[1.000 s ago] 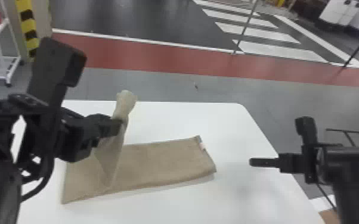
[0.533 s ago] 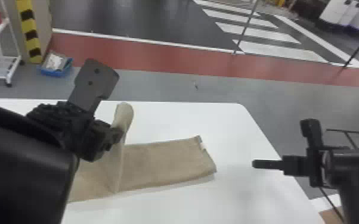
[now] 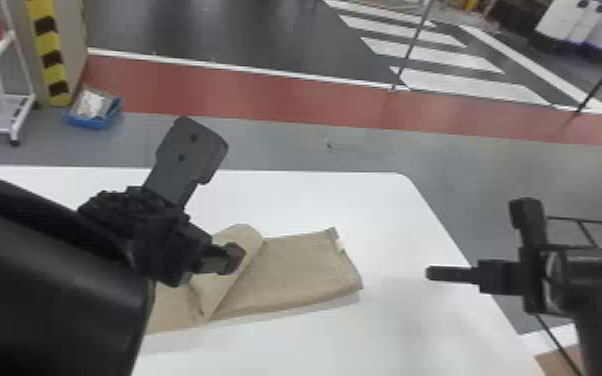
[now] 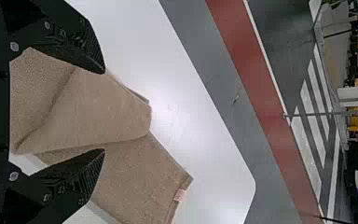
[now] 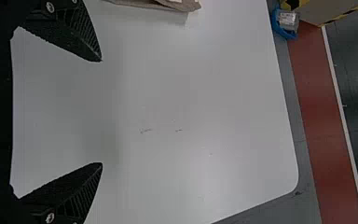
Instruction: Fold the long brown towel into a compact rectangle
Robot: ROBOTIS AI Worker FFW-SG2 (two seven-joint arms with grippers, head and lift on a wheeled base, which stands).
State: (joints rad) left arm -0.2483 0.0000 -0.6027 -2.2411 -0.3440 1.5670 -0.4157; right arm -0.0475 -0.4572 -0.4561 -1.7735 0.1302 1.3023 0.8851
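Since the earlier frames, the raised fold of the brown towel is dropping lower. The left gripper is holding its fingers wide, with the fold showing between them. The right gripper is hovering, fingers wide. The towel is lying on the surface, a pale label marking its right end.

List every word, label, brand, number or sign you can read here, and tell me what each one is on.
No text can be read.
Small tag on the brown towel: too small to read.
Pale label in the blue tray: too small and blurred.
Yellow-and-black stripes: a marking, with no words I can make out.
White crossing bars on the floor: no legible lettering.
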